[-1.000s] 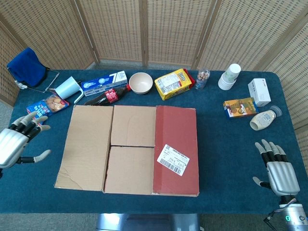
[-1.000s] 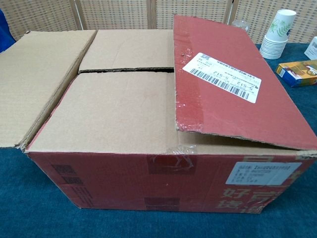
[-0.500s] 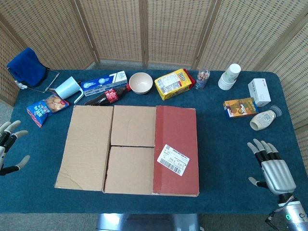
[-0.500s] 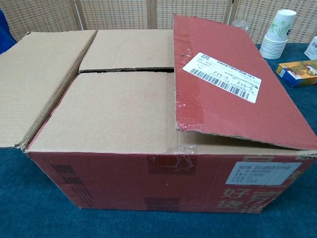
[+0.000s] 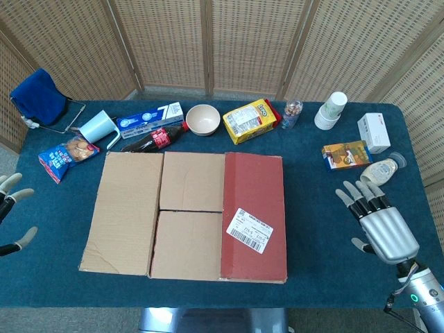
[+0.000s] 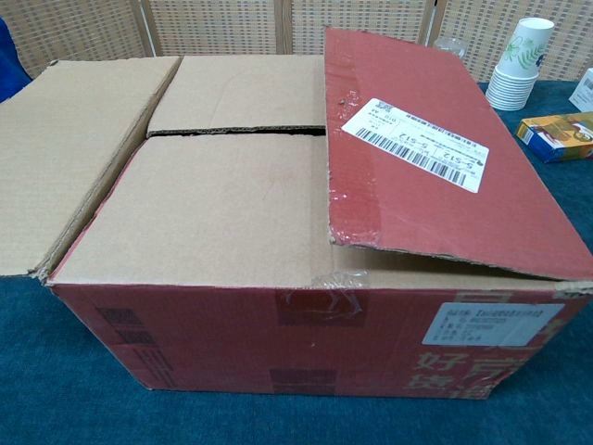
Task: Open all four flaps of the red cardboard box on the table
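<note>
The red cardboard box (image 5: 187,215) (image 6: 306,324) stands mid-table. Its left outer flap (image 5: 123,211) (image 6: 65,139) is folded out flat, brown side up. The right outer flap (image 5: 254,215) (image 6: 435,158), red with a white label, lies down over the top. Two brown inner flaps (image 5: 189,182) (image 6: 222,204) lie shut, meeting at a seam. My right hand (image 5: 378,225) hovers open over the cloth right of the box, fingers spread, holding nothing. My left hand (image 5: 10,208) shows only as fingertips at the left edge, spread apart and well clear of the box. Neither hand appears in the chest view.
Behind the box lie a white mug (image 5: 98,127), a blue carton (image 5: 149,118), a cola bottle (image 5: 154,137), a bowl (image 5: 202,118) and a yellow snack box (image 5: 250,120). A snack bag (image 5: 68,154) lies left. Paper cups (image 5: 331,109), boxes (image 5: 345,154) and a squeeze bottle (image 5: 380,172) sit at right.
My left hand has pulled back leftward, almost out of the head view. My right hand has moved up and slightly left, towards the box. The box flaps have not moved.
</note>
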Available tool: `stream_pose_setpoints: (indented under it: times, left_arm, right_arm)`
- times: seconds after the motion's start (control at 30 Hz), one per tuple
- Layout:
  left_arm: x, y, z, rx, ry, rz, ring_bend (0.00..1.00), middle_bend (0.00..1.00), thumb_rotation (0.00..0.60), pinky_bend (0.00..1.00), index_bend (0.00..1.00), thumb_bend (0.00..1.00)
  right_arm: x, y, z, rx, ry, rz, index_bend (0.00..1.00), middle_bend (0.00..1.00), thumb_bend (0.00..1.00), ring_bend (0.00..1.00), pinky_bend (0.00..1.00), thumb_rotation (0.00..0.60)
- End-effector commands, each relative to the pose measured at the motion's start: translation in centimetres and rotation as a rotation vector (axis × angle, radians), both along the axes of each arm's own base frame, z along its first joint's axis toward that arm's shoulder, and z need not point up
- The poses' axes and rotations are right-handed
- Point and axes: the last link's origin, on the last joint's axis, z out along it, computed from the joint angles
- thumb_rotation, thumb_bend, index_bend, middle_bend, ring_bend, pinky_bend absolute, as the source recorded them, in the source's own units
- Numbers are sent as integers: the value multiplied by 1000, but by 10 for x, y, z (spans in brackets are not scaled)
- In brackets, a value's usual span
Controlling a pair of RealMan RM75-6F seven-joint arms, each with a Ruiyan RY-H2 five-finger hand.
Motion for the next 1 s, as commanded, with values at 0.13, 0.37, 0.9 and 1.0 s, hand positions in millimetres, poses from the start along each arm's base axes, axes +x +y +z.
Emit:
stream_pose_setpoints:
  times: [0.13,0.37,0.9,1.0]
  left_arm:
    - [1,-4,1,7,1,-7,0,44,549,63,198,0]
    - [3,-5,-2,-1,8,-5,0,42,553,62,198,0]
    - [5,-8,-6,-16,18,1,0,38,550,64,196,0]
    - [4,-7,-6,-13,19,8,0,37,554,64,196,0]
  right_arm:
    - [58,-21,12,79,41,219,0,19,0,0,122,595]
    - [95,-37,7,170,125,385,28,93,73,3,152,435]
    - [142,-46,-34,309,450,601,71,126,193,1,152,305]
    - [153,-46,-39,308,461,636,93,144,202,0,143,277]
